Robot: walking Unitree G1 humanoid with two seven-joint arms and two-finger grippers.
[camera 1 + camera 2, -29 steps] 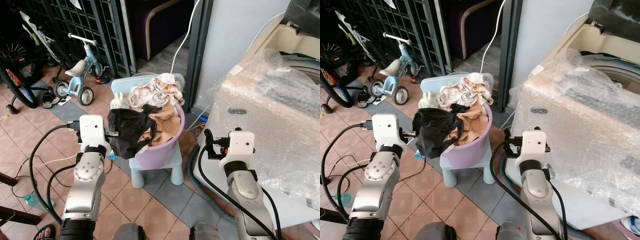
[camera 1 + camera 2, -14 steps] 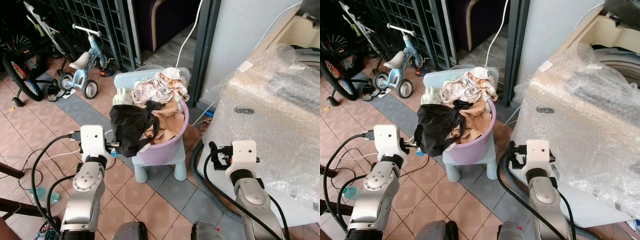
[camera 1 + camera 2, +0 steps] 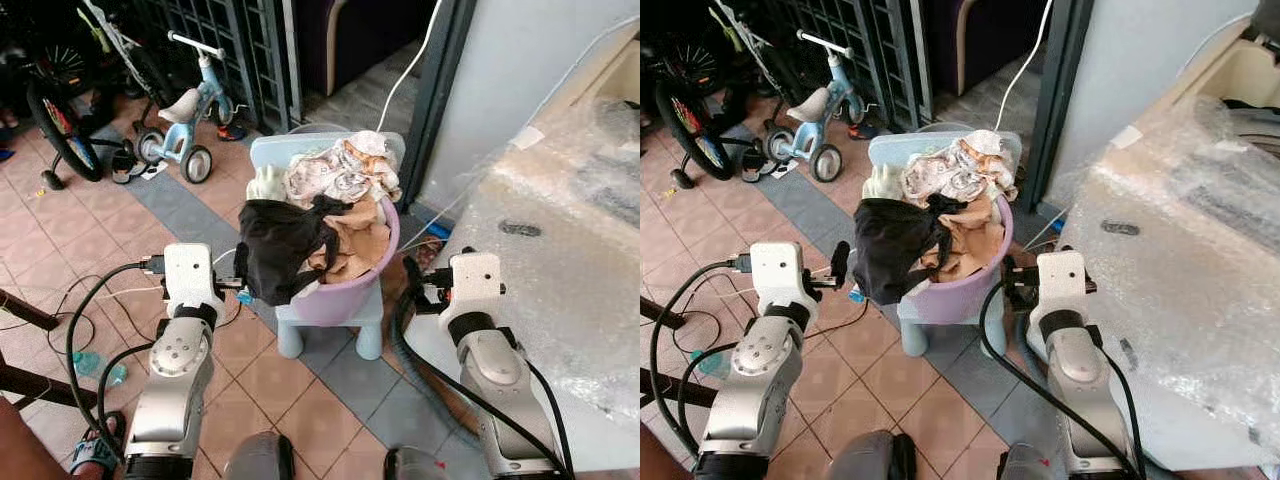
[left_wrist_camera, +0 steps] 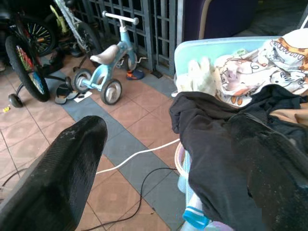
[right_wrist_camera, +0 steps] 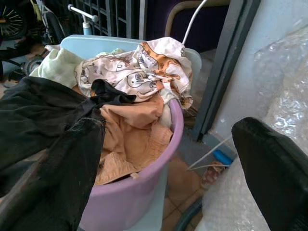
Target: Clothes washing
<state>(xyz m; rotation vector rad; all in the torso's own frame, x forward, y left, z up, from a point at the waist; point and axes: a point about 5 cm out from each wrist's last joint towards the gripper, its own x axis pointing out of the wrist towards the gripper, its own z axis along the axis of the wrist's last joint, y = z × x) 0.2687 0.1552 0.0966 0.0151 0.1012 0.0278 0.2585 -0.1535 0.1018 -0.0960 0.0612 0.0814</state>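
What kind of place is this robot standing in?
Probably a home's laundry corner by a porch or entry: a purple tub heaped with clothes sits on a small stool, a bubble-wrapped washing machine stands to the right, and a child's blue tricycle is parked on the tiled floor.

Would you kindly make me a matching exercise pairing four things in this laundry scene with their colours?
Things:
1. tub
2. stool
3. garment draped over the tub's rim
4. trousers in the tub

Colours:
A. black
B. tan
C. purple
D. pale blue

Pairs: 1-C, 2-D, 3-A, 4-B
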